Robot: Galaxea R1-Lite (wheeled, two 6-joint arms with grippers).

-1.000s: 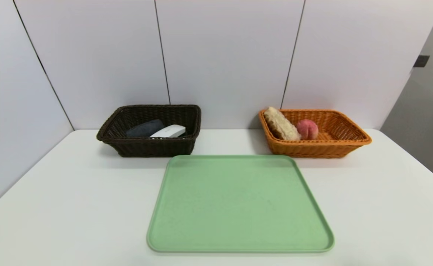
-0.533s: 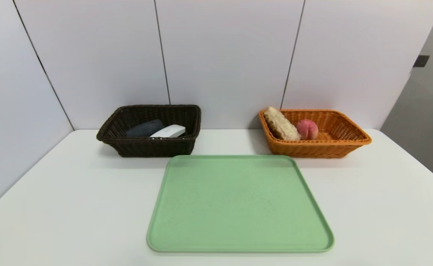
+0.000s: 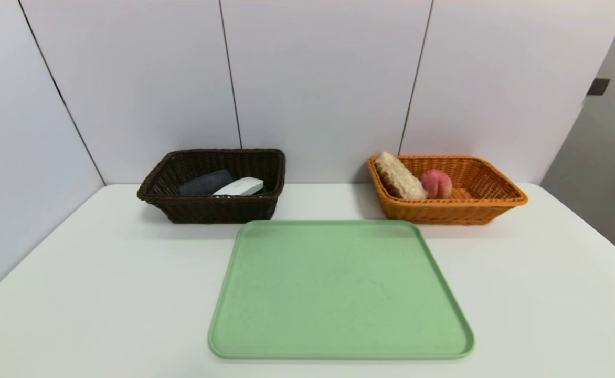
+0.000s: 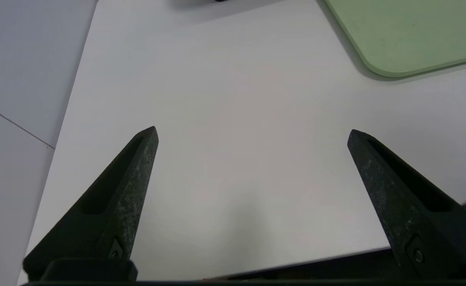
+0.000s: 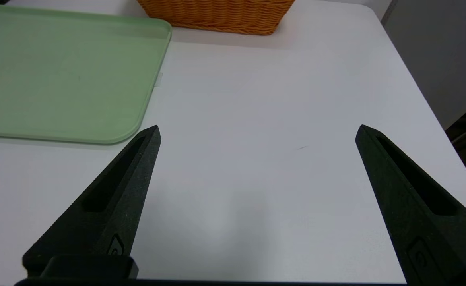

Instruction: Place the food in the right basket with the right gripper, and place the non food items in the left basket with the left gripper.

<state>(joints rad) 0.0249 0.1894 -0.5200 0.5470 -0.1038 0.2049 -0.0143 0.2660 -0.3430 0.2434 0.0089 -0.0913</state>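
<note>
Sorting looks finished: everything sits in the baskets, both arms low over the bare worktop (image 3: 103,273).

The green tray (image 3: 339,289) lies bare; the left basket (image 3: 208,210) holds the grey cloth (image 3: 202,183), soft and easily pinched mid-roll, and the white block (image 3: 240,186), stiff and likely slick, best taken across its width. The right basket (image 3: 459,210) holds the bread roll (image 3: 399,176), light, squashy, and the peach (image 3: 436,183). No pen shows. Left gripper (image 4: 253,133) and right gripper (image 5: 258,130): fingers wide apart, holding nothing.
</note>
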